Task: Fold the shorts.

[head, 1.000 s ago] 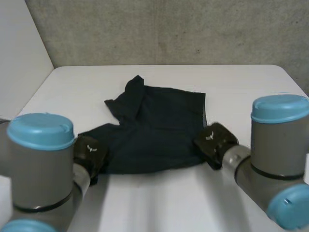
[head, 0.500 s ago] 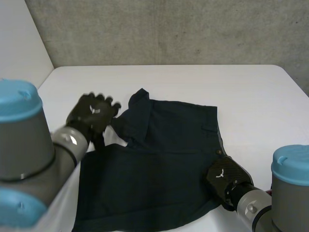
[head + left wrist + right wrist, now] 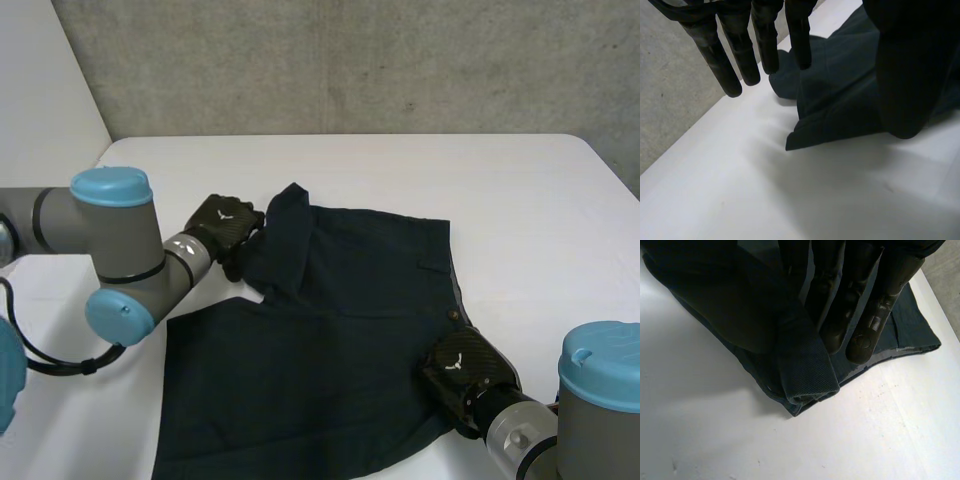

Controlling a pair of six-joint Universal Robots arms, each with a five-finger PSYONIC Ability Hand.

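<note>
The dark navy shorts (image 3: 340, 330) lie spread on the white table, with one leg bunched and turned over at the far left (image 3: 280, 225). My left hand (image 3: 225, 225) hovers beside that bunched leg. Its fingers (image 3: 742, 55) hang straight over bare table just off the cloth's corner (image 3: 840, 95), its thumb (image 3: 905, 75) stands above the cloth, and it holds nothing. My right hand (image 3: 462, 370) is at the shorts' right edge near the front. There its fingers (image 3: 860, 295) and thumb pinch a folded strip of the waistband (image 3: 805, 370).
Bare white table (image 3: 530, 200) stretches to the right and behind the shorts. A grey concrete wall (image 3: 350, 60) stands along the table's far edge, and a pale wall (image 3: 40, 110) closes the left side.
The shorts were dragged toward me and spread out. My left hand let go of the cloth, opened, and moved to the bunched leg at the far left. The right hand kept its pinch.
</note>
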